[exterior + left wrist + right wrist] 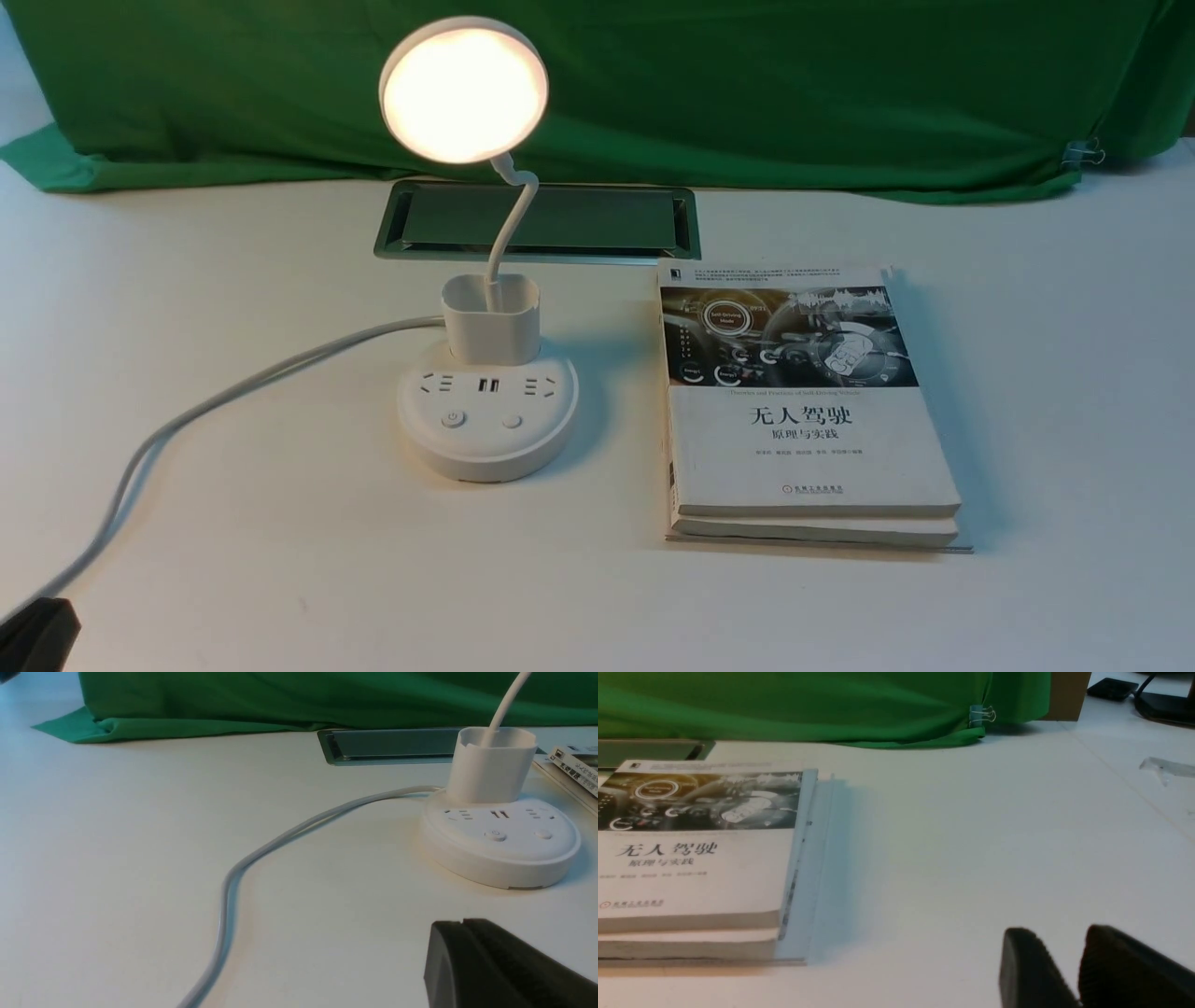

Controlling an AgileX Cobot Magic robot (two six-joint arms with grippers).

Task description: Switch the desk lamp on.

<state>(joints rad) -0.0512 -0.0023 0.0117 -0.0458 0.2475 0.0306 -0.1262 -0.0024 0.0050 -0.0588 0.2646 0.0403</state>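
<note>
While left fingers (462,924) are clenched and right fingers (1059,929) released, the lit desk lamp (491,329) stands beyond both.

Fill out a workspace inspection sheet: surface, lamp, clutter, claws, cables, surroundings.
Surface: white table, mostly bare in front view
Job's things: desk lamp lit, upright; base holds cup, sockets, two buttons
Clutter: stacked books right of lamp; dark green tray behind
Left claw: fingertips together, nothing seen in it
Right claw: fingertips apart, nothing seen in it
Cables: grey cable curves from lamp toward near left
Surroundings: green cloth at back, binder clip on its hem
</note>
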